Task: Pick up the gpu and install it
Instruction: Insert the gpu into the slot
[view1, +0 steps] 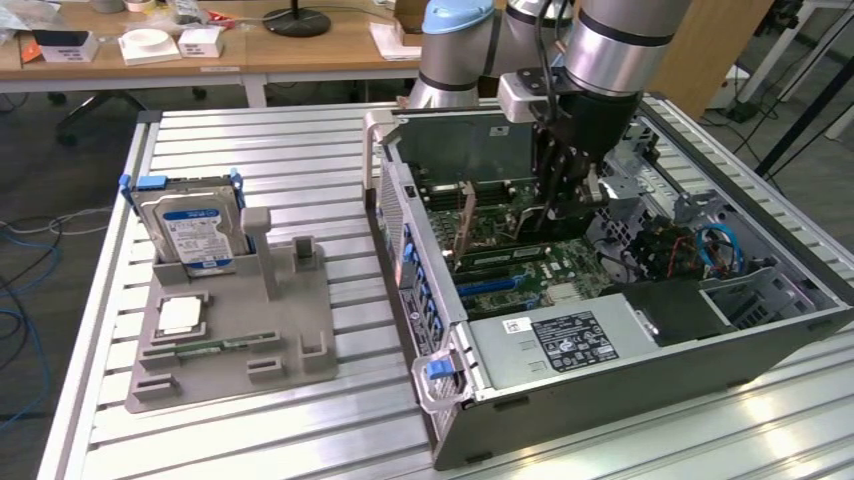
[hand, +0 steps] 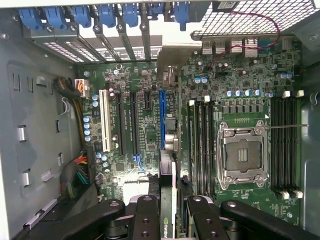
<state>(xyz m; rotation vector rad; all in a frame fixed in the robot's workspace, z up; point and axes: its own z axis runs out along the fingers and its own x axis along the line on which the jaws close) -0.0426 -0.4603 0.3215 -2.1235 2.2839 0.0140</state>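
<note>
Currently my gripper (hand: 167, 212) clamps the gpu (hand: 168, 195) edge-on inside the case (view1: 400, 215), above the blue slot (hand: 162, 120); misalignment risks the card jamming against the board (hand: 240, 75).

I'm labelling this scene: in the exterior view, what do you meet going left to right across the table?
Silver hard drive with blue-white label standing in the grey plastic parts holder → open computer case → gripper holding the thin dark gpu inside → blue cables.
</note>
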